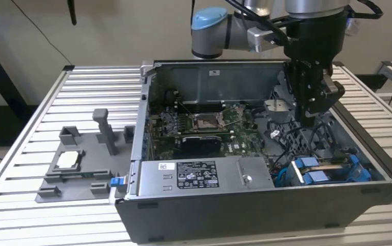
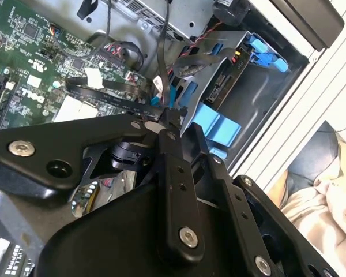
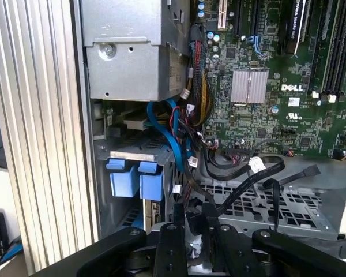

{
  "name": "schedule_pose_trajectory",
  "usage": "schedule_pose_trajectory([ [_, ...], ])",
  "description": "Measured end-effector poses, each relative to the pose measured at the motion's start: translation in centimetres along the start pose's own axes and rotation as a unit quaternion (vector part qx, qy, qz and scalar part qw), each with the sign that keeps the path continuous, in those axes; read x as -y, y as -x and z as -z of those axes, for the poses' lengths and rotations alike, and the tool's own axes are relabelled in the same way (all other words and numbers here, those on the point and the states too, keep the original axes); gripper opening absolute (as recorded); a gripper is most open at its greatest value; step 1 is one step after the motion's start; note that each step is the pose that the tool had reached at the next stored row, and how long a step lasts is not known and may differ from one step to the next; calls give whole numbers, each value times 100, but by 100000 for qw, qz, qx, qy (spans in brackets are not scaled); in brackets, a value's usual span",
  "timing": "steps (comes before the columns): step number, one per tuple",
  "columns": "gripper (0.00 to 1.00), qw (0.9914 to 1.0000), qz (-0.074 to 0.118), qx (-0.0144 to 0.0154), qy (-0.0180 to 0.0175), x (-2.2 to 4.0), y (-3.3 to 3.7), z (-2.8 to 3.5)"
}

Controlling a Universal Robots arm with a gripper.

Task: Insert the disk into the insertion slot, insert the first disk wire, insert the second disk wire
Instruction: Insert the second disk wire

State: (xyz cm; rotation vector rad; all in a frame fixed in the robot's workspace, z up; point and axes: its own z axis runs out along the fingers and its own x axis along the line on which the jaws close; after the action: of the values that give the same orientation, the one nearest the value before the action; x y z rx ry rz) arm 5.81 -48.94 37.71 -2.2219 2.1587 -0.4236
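Jaws: part open around a black wire [image 2: 162, 69]. Disk [image 1: 327, 165], seated in its slot: you find it near, at 6 o'clock from them, exterior view.

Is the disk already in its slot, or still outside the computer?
In. The disk sits in the bay inside the case, with its blue tabs showing at the bay's mouth in the exterior view.

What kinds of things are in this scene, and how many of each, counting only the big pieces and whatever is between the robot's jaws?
Robot arm: 1
Open computer case: 1
Grey power-supply box: 1
Green circuit board: 1
Blue-framed disk: 1
Grey fixture: 1
Black wire in the pincer: 1
Total: 7
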Motion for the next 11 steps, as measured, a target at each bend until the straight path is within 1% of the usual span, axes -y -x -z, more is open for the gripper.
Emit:
schedule_pose_trajectory([
  [2, 27, 100000, 0, -1, -1, 0, 0, 0],
  [3, 24, 100000, 0, 1, -2, 0, 0, 0],
  [4, 24, 100000, 1, 0, -1, 0, 0, 0],
  [5, 18, 100000, 1, 0, -1, 0, 0, 0],
  [6, 16, 100000, 3, 3, -1, 0, 0, 0],
  [11, 16, 100000, 3, 0, -1, 0, 0, 0],
])
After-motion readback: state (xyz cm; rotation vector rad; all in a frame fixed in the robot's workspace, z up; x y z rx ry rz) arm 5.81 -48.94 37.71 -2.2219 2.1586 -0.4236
